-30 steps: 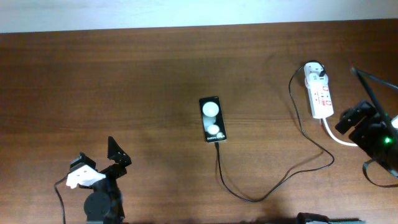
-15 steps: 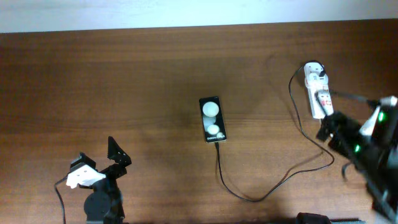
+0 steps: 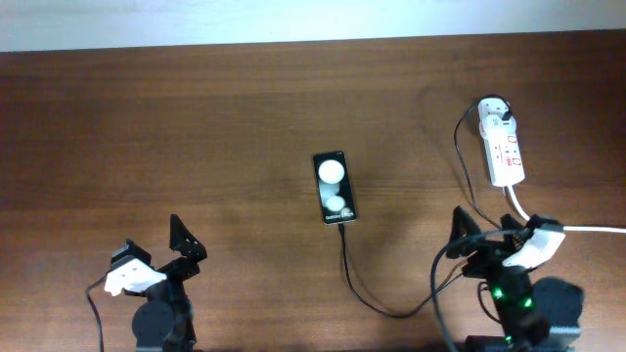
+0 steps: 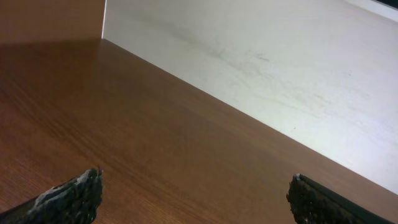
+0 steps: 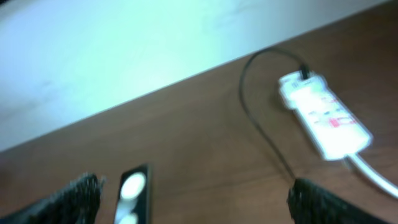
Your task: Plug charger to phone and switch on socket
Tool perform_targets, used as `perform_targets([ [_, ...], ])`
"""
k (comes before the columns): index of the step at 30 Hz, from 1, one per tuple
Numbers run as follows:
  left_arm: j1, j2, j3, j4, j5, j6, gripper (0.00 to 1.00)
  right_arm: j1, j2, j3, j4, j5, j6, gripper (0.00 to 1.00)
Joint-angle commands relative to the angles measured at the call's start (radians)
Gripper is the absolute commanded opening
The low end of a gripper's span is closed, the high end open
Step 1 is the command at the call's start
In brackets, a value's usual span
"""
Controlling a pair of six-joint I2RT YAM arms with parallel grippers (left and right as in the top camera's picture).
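The black phone [image 3: 334,187] lies at the table's middle, glossy with two white discs on its face. The thin black charger cable [image 3: 391,307] runs from the phone's near end in a loop to the white adapter [image 3: 494,110] at the far end of the white socket strip [image 3: 506,149] at the right. My right gripper [image 3: 479,238] is open and empty near the front right, apart from the strip; its view shows the phone [image 5: 134,193], the cable [image 5: 258,124] and the strip [image 5: 323,118]. My left gripper [image 3: 181,240] is open and empty at the front left, over bare wood [image 4: 186,155].
The strip's thick white cord [image 3: 572,230] runs off to the right edge near my right arm. A pale wall [image 4: 280,68] rises beyond the table's far edge.
My right arm has swung from beside the socket strip at the right edge down and left to the front right of the table. The left arm has not moved.
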Motion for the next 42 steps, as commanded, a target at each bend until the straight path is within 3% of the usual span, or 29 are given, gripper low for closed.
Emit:
perform_targets([
  [1,0.004,-0.002,-0.005,0.000,0.008,0.019,0.99,0.053,-0.114,-0.105,0.074,0.023,-0.010,0.99],
  [13,0.004,-0.002,-0.005,0.000,0.008,0.019,0.99,0.061,-0.149,-0.369,0.418,0.060,-0.011,0.99],
  [26,0.004,-0.002,-0.005,0.000,0.008,0.019,0.99,0.060,-0.149,-0.369,0.350,0.122,-0.150,0.99],
  [31,0.004,-0.002,-0.005,0.000,0.008,0.019,0.99,0.060,-0.149,-0.369,0.351,0.123,-0.280,0.99],
  [42,0.004,-0.002,-0.005,0.000,0.008,0.019,0.99,0.060,-0.149,-0.369,0.351,0.123,-0.280,0.99],
])
